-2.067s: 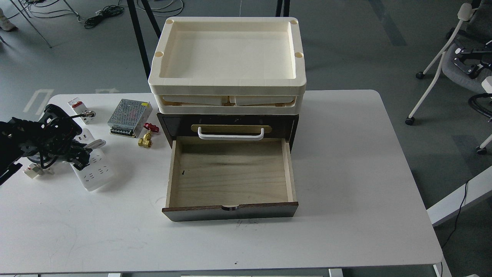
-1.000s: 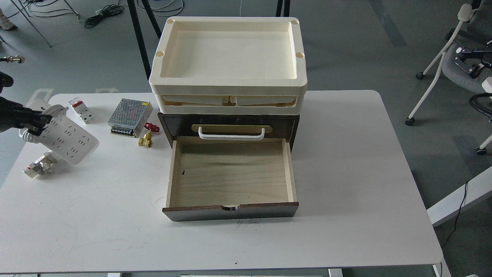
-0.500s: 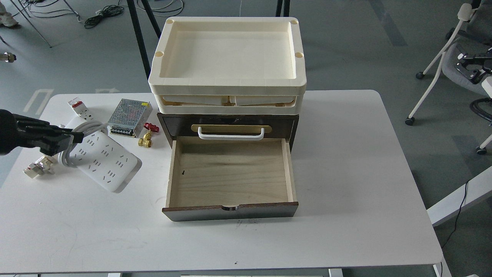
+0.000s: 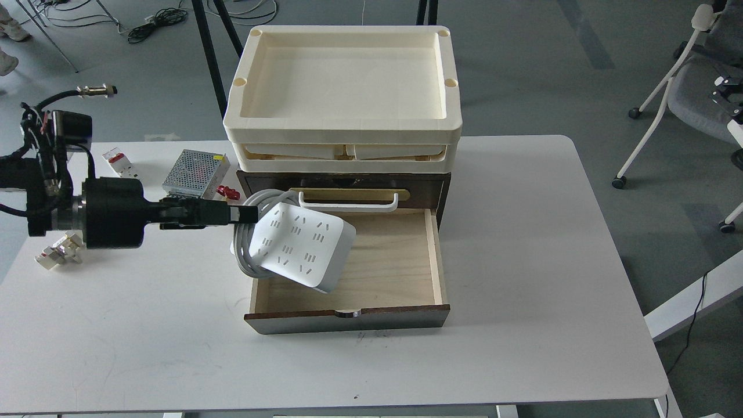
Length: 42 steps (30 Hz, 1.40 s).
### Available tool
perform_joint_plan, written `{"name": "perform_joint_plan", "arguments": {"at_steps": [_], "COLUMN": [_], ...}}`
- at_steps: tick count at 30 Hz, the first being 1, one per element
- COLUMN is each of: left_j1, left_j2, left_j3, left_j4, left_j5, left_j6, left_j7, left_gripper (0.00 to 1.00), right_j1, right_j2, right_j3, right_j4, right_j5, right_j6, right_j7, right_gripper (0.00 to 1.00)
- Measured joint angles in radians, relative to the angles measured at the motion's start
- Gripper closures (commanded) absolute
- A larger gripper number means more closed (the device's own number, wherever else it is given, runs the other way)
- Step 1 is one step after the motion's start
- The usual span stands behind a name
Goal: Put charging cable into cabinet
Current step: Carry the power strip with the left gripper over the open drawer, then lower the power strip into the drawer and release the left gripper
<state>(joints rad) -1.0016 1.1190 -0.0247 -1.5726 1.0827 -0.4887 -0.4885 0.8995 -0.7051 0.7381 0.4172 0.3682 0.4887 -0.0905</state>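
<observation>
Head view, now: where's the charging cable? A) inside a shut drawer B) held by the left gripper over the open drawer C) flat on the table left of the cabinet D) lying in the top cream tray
B: the left gripper grips the charging cable at its corded end, tilted over the left part of the cabinet drawer, which is open.

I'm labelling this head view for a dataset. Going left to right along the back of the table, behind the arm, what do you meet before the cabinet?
Small white breaker with red switch → metal mesh power-supply box → red valve handle → dark brown cabinet, with cream trays stacked on top.
</observation>
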Motion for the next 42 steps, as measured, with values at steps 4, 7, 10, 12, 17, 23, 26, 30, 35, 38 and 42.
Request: {"name": "perform_joint_plan", "arguments": {"at_steps": [4,7,10,12,17,23,26,30,35,38,42], "left_j1": [0.122,0.168,0.179,0.181,0.184,0.202,0.224,0.268,0.304,0.314,0.326], "left_j2": [-0.137,-0.204,-0.214,-0.213,-0.211,-0.254,-0.31,-0.369,-0.46,-0.5,-0.537], "left_j3": [-0.002,-0.007,-0.028,-0.044,-0.087,-0.102,-0.102,-0.103,-0.103,-0.103,-0.102], "left_j4": [0.055,0.109,0.134,0.141,0.152,0.232,0.299,0.364,0.475,0.521,0.556], "left_j5": [-0.037,-0.075,-0.145,-0.189,-0.252,-0.303,-0.317,-0.32,-0.321,-0.322,-0.323], "left_j6": [0.0,0.0,0.0,0.0,0.0,0.0,0.0,0.0,0.0,0.0,0.0], "left_j7": [0.0,0.0,0.0,0.0,0.0,0.0,0.0,0.0,-0.001,-0.001,0.0], "left_gripper": [1.0,1.0,1.0,1.0,1.0,1.0,1.0,1.0,1.0,1.0,0.98], "right_j1": [-0.013,-0.024,-0.03,-0.034,-0.04,-0.051,-0.055,-0.06,-0.062,-0.062,-0.062], "right_j2": [-0.006,-0.008,-0.008,-0.008,-0.008,-0.008,-0.008,-0.008,-0.008,-0.008,-0.008], "right_j3": [0.001,0.001,0.002,0.003,0.004,0.004,0.004,0.004,0.004,0.004,0.004], "right_j4": [0.001,0.007,0.009,0.009,0.009,0.008,0.008,0.008,0.008,0.008,0.009], "right_j5": [0.0,0.001,0.002,0.002,0.003,0.003,0.003,0.003,0.004,0.005,0.005], "right_j6": [0.0,0.0,0.0,0.0,0.0,0.0,0.0,0.0,0.0,0.0,0.0], "right_j7": [0.0,0.0,0.0,0.0,0.0,0.0,0.0,0.0,0.001,0.001,0.002], "right_gripper": [0.0,0.0,0.0,0.0,0.0,0.0,0.0,0.0,0.0,0.0,0.0]}}
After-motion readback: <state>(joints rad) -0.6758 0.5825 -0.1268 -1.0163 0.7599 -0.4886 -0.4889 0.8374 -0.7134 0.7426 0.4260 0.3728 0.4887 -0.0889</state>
